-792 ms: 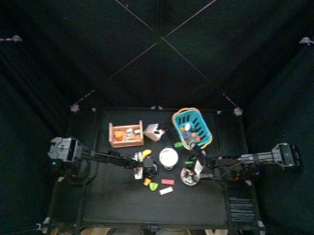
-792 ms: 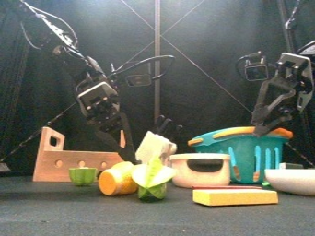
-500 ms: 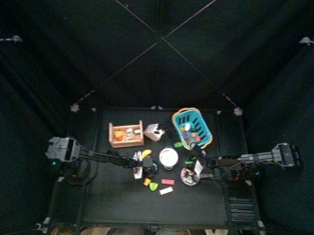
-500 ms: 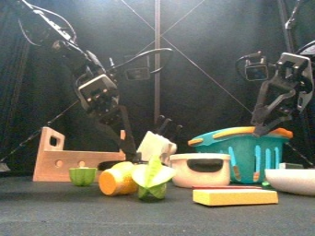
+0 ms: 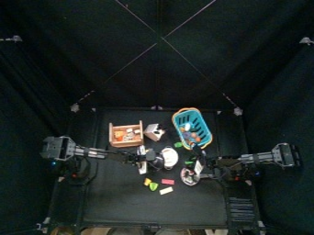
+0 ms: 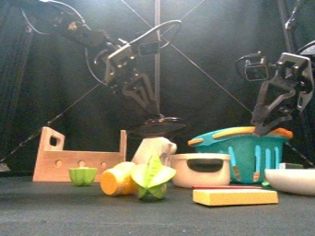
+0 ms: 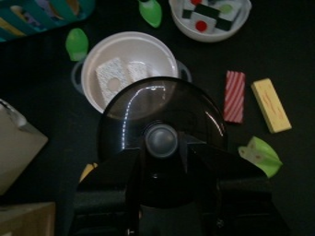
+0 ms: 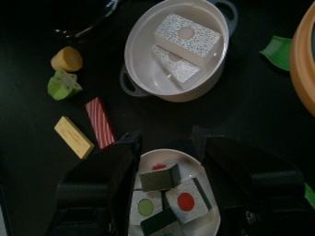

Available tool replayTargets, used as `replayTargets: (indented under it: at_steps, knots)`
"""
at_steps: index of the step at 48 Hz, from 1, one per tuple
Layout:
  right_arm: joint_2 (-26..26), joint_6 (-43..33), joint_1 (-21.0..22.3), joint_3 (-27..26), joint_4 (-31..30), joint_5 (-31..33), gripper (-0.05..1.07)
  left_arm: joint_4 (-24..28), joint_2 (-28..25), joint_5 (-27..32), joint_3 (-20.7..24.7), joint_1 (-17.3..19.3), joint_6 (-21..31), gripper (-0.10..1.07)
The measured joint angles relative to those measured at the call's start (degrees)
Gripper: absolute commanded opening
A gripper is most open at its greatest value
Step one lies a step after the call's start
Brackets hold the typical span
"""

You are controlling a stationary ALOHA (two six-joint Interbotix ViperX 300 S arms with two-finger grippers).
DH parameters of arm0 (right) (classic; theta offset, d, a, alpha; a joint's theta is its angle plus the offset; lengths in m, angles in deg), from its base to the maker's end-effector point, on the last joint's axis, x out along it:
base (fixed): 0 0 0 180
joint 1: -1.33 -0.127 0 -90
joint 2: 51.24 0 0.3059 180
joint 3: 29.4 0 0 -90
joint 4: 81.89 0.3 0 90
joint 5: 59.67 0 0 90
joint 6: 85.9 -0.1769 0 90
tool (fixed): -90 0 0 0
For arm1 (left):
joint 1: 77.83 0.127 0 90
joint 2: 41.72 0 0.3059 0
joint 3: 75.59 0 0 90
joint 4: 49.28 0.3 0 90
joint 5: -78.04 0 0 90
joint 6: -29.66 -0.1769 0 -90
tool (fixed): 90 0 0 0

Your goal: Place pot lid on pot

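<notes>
Meanwhile, left tool (image 6: 161, 121) holds lid (image 7: 163, 115) above pot (image 7: 128, 66), beside basket (image 6: 241, 147).

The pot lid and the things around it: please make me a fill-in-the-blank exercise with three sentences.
1. The left end effector holds the dark pot lid by its ____.
2. The white pot below it is not yet ____.
3. In the front view, the lid hangs ____ the pot, apart from it.

Missing words: knob; covered; above
</notes>
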Motion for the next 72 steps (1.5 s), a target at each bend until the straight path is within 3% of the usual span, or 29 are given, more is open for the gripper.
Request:
replayTargets:
  at_steps: [13, 27, 72]
  knots:
    - [0.00, 0.00, 0.00, 0.26, 0.00, 0.00, 0.83, 0.00, -7.12, 2.72, 8.53, 4.22, -0.26, 0.62]
    - [0.00, 0.00, 0.00, 0.44, 0.00, 0.09, 0.83, 0.00, -12.57, 3.25, 14.41, 4.31, -0.26, 0.62]
    - [0.00, 0.00, 0.00, 0.44, 0.00, 0.00, 0.83, -3.43, -16.96, 3.08, 18.02, 4.04, -0.26, 0.62]
